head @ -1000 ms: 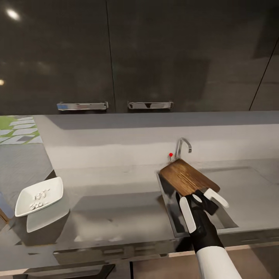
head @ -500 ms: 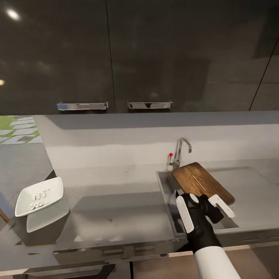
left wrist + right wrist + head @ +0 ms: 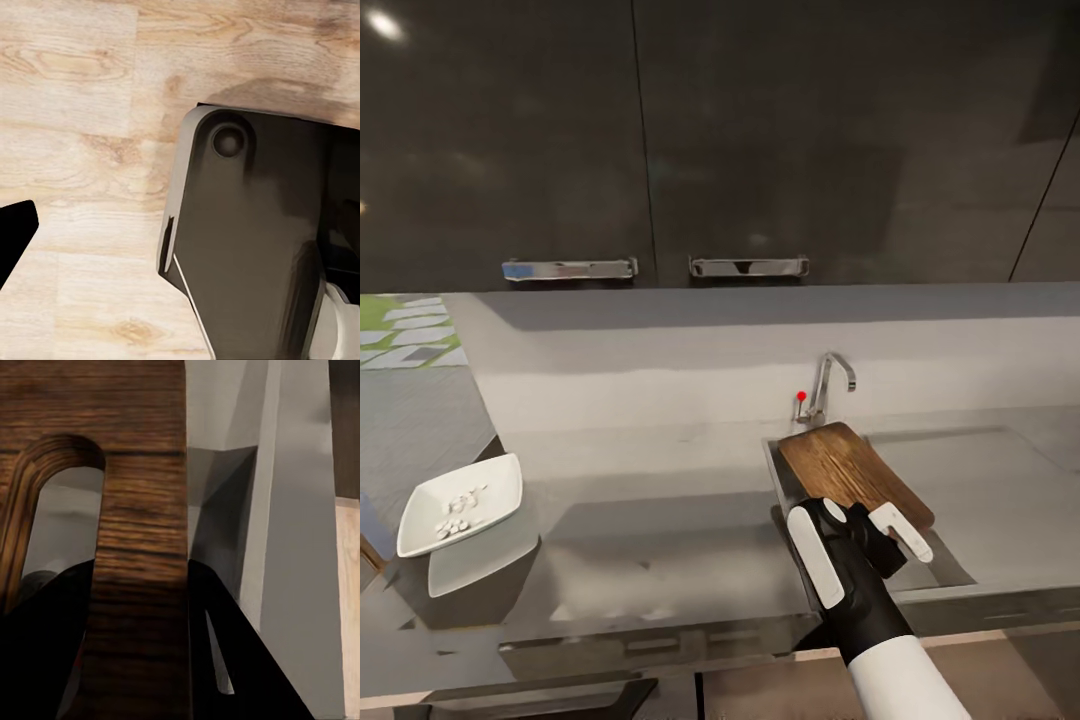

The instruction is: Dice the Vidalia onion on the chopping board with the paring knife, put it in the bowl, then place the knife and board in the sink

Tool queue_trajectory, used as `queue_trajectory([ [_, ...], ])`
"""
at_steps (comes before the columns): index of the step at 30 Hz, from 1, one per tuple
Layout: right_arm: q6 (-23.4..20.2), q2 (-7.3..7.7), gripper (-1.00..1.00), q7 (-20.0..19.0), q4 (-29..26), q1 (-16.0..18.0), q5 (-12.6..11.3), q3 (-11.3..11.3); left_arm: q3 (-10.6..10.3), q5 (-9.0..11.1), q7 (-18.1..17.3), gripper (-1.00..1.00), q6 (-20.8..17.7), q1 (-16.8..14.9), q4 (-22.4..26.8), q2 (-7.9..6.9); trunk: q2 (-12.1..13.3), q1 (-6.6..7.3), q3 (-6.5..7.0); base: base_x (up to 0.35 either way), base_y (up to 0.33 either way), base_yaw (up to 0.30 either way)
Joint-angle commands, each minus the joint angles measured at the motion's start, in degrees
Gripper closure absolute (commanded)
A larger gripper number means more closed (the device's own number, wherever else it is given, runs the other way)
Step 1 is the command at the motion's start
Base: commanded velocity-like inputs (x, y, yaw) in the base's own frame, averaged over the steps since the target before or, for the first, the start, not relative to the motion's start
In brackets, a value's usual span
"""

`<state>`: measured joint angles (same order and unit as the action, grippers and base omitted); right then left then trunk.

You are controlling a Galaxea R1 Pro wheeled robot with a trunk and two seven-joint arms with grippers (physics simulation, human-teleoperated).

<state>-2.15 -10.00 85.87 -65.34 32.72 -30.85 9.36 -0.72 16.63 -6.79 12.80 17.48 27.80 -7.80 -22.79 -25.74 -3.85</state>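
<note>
Head view: my right gripper (image 3: 865, 535) is clamped on the chopping board (image 3: 848, 471), tilted over the sink (image 3: 785, 480). I cannot tell my left gripper's state. The bowl (image 3: 460, 503) stands far left on the countertop (image 3: 660, 540).

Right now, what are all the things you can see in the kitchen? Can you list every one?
chopping board: one, dark brown wood, tilted over the sink, held at its handle end
sink: one, grey steel, set into the countertop on the right
tap: one, chrome with a red knob, behind the sink
bowl: one, white, on the countertop at the far left
diced bits: several, pale, inside the bowl
countertop: one, glossy grey, running across the view
wall cabinets: dark glossy doors with two chrome handles, above
floor: pale wood planks, in the left wrist view
right gripper: one, black with white side panels, shut on the chopping board
</note>
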Motion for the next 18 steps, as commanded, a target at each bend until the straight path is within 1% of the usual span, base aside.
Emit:
queue_trajectory([
  [1, -0.22, 0.0, 1.0, 0.25, -0.05, 0.06, -0.31, 0.08, -0.07, 0.6, -0.29, -1.0, 0.03, 0.01, 0.06, -0.03, -0.13, -0.04, -0.21, 0.077, 0.0, 0.0],
  [6, -0.15, 0.0, 1.0, 0.22, -0.05, 0.06, -0.5, 0.12, -0.07, 0.6, -0.32, -1.0, 0.03, 0.01, 0.01, -0.03, -0.13, -0.04, -0.67, 0.073, 0.0, 0.0],
  [14, -0.13, 0.0, 1.0, 0.2, -0.05, 0.06, -0.55, 0.04, -0.07, 0.6, -0.3, -1.0, 0.03, 0.01, -0.01, -0.03, -0.13, -0.04, -1.4, 0.008, 0.0, 0.0],
  [15, -0.13, 0.0, 1.0, 0.19, -0.05, 0.06, -0.66, 0.04, -0.07, 0.6, -0.29, -1.0, 0.03, 0.01, 0.0, -0.03, -0.13, -0.04, -1.49, 0.0, 0.0, 0.0],
  [18, -0.13, 0.0, 1.0, 0.18, -0.05, 0.06, -1.95, 0.02, -0.07, 0.6, -0.3, -1.0, 0.03, 0.01, -0.01, -0.03, -0.13, -0.04, -1.77, 0.07, 0.0, 0.0],
])
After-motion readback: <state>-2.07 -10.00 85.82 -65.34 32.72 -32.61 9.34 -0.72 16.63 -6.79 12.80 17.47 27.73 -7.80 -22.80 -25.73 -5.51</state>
